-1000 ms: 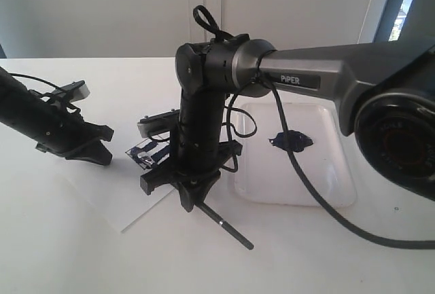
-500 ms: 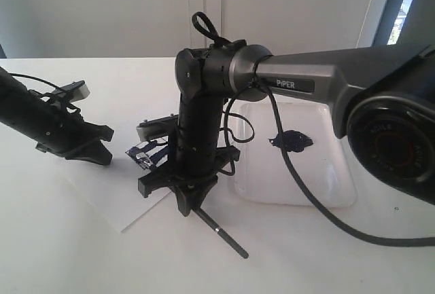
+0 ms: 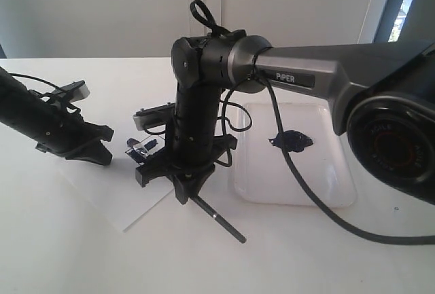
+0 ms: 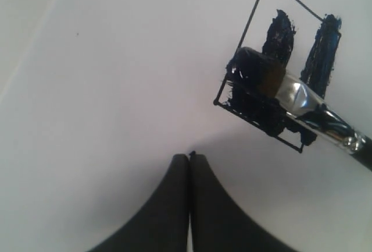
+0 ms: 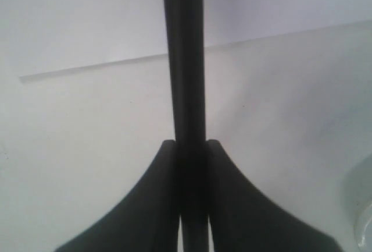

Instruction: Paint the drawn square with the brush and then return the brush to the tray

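The brush [image 4: 293, 98] is clamped in the right gripper [image 5: 192, 144], bristles pressed on the half-painted drawn square [image 4: 299, 36]; the left gripper [image 4: 190, 158] is closed empty. Swept too wide, paint could be smeared past the outline

Right arm [image 3: 306, 77] — grey link marked PiPER, black joints, black cable [image 3: 293, 172]; tapered black right claw [image 5: 190, 144].

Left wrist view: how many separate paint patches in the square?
3: one streak mid-square, a second streak beside it, a smear along the edge at the brush tip. The brush may hide more.
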